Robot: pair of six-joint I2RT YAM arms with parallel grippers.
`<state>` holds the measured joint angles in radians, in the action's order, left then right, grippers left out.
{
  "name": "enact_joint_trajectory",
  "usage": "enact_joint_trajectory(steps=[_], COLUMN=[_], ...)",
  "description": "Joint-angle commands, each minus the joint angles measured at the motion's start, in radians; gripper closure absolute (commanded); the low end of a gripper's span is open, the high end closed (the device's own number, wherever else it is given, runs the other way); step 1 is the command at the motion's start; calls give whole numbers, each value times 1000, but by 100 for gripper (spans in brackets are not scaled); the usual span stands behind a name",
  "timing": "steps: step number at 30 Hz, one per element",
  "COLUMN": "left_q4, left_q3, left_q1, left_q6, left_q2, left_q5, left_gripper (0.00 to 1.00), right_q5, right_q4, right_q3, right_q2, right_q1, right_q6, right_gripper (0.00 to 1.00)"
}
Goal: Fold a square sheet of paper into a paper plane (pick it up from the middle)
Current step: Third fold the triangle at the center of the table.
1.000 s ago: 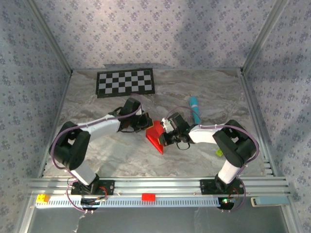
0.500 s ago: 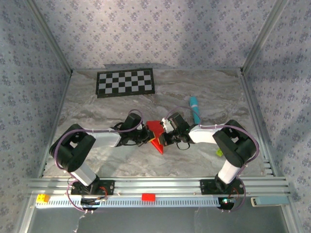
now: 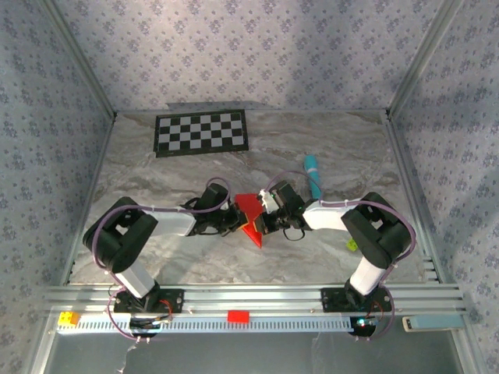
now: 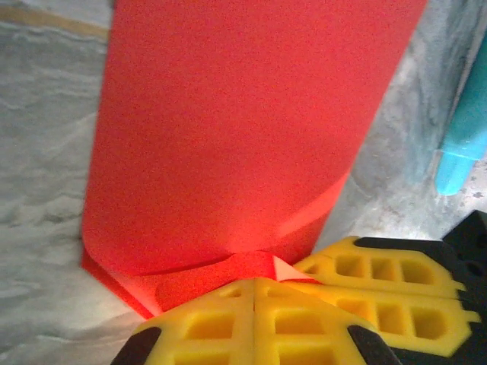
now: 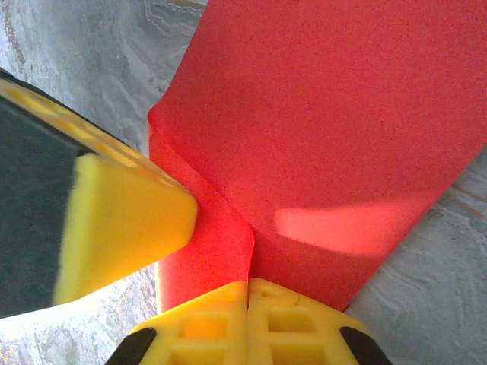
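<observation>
The square sheet of paper (image 3: 249,209) is bright red and partly folded, lying at the table's middle between both grippers. In the left wrist view the paper (image 4: 243,129) bulges up as a curved flap over a lower layer. My left gripper (image 4: 255,280) is shut, its tips against the lower layer at the sheet's left side (image 3: 236,224). My right gripper (image 5: 249,283) is shut on the paper (image 5: 335,114), whose creased edge runs into the seam between its fingers. From above the right gripper (image 3: 263,224) sits at the sheet's right side. The left gripper's fingers (image 5: 122,220) almost touch it.
A teal pen-like stick (image 3: 313,175) lies just behind the right arm, also seen as a teal stick (image 4: 464,144) from the left wrist. A checkerboard (image 3: 203,132) lies at the back left. A small red block (image 3: 238,315) and a yellow block (image 3: 69,318) rest on the front rail.
My left gripper has swung from behind the sheet toward the near side and down against its left edge. The paper now looks narrower. The right arm has not moved.
</observation>
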<state>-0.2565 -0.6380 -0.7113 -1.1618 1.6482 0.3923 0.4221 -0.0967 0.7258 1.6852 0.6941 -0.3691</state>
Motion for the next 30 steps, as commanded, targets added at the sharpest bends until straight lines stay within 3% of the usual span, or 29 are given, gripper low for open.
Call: enact_joint_trajectory(steps=[1, 11, 16, 19, 23, 26, 30], left_q4=[19, 64, 73, 72, 74, 77, 79], left_q3=[6, 5, 2, 1, -2, -2, 1], left_q1=[-10, -18, -19, -19, -20, -19, -20], left_q6=[26, 48, 56, 57, 59, 59, 60], left_q2=[24, 42, 54, 57, 58, 56, 53], left_q5=[-28, -52, -52, -52, -53, -55, -60], left_gripper=[100, 100, 100, 100, 100, 100, 100], right_q5=[-45, -18, -17, -67, -45, 60, 137], right_q4=[52, 62, 109, 180, 216, 182, 166], right_q3=[4, 34, 68, 77, 60, 42, 49], right_q2=[24, 10, -51, -98, -163, -186, -162], right_q1=[4, 4, -3, -19, -45, -38, 26], right_q6=[8, 3, -17, -30, -49, -87, -116], right_gripper=[100, 97, 79, 75, 68, 69, 86])
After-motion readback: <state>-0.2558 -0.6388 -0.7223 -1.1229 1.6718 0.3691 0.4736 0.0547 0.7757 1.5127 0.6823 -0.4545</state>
